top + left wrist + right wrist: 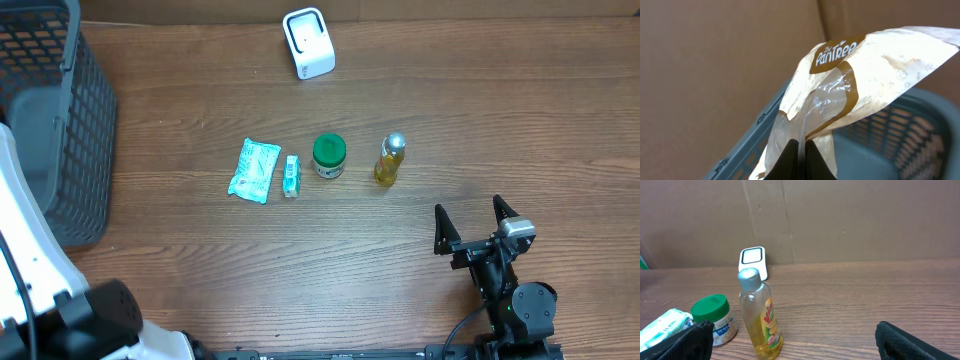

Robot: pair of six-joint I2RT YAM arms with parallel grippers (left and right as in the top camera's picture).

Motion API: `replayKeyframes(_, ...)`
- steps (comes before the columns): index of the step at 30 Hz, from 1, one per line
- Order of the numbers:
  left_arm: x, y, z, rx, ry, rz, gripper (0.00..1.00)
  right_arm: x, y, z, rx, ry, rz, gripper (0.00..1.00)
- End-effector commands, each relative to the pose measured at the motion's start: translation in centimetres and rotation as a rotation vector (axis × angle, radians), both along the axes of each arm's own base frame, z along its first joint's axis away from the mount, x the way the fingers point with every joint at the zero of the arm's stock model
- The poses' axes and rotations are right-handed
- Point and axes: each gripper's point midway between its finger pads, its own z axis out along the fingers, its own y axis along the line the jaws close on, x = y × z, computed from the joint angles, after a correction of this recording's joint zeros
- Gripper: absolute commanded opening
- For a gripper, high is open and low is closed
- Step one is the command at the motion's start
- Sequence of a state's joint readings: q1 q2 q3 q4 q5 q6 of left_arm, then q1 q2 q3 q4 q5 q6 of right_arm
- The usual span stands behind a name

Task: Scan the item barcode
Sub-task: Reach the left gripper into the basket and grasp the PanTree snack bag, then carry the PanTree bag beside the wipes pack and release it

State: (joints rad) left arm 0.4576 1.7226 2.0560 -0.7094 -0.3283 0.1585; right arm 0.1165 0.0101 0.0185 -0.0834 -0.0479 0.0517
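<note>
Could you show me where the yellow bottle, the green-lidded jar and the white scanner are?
yellow bottle (pixel 760 317), right wrist view, on its body.
green-lidded jar (pixel 329 150), overhead view, on its lid.
white scanner (pixel 307 40), overhead view, on its top face.

Overhead view: even, diffuse light from above. The brown wood-grain table (pixel 200 260) carries short, soft shadows beside the yellow bottle with silver cap (pixel 389 160). The dark grey mesh basket (pixel 60 120) leans outward at the frame edge.

Left wrist view: the crinkled cream-and-clear plastic bag (pixel 840 85) is sharp, with small glints on its clear film. The basket behind it is soft.

Right wrist view: the right gripper (pixel 792 342) fingers (pixel 687 340) render dark and blurred.
</note>
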Motion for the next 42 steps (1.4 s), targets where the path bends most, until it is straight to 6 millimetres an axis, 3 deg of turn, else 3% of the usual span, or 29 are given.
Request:
replayKeyframes(1, -1.2, -4.1, 3.7, 0.013, -0.071, -0.066, 0.04, 0.0, -0.2, -0.3, -0.003, 0.0, -0.008, 1.0)
replayKeyframes(4, -1.5, -8.4, 4.3, 0.001, -0.055, -0.154, 0.04, 0.0, -0.2, -0.3, -0.004, 0.0, -0.008, 1.0)
replayKeyframes(8, -1.3, -14.7, 2.7, -0.078, 0.0, -0.272, 0.04, 0.0, -0.2, -0.3, -0.003, 0.0, -0.008, 1.0)
replayKeyframes(11, -1.5, -20.1, -0.8, -0.202, 0.1, -0.343, 0.04, 0.0, -0.2, -0.3, -0.004, 0.001, -0.008, 1.0)
replayKeyframes(17, -1.4, -25.8, -8.3, -0.337, 0.312, -0.381, 0.04, 0.0, -0.2, -0.3, -0.004, 0.001, -0.008, 1.0)
replayKeyframes(20, -1.3, -28.4, -14.3, -0.353, 0.476, -0.397, 0.04, 0.0, -0.2, -0.3, -0.003, 0.0, -0.008, 1.0)
replayKeyframes(24, -2.1, -28.9, -22.5, -0.327, 0.673, -0.307, 0.04, 0.0, -0.2, -0.3, -0.003, 0.0, -0.008, 1.0)
replayKeyframes(28, -2.6, -27.7, -27.3, -0.297, 0.738, -0.207, 0.04, 0.0, -0.2, -0.3, -0.003, 0.0, -0.008, 1.0)
replayKeyframes(37, -2.4, -26.9, -33.4, -0.26, 0.719, -0.177, 0.04, 0.0, -0.2, -0.3, -0.004, 0.001, -0.008, 1.0)
replayKeyframes(42, -3.4, -30.3, -36.8, -0.399, 0.788, -0.351, 0.04, 0.0, -0.2, -0.3, -0.004, 0.001, -0.008, 1.0)
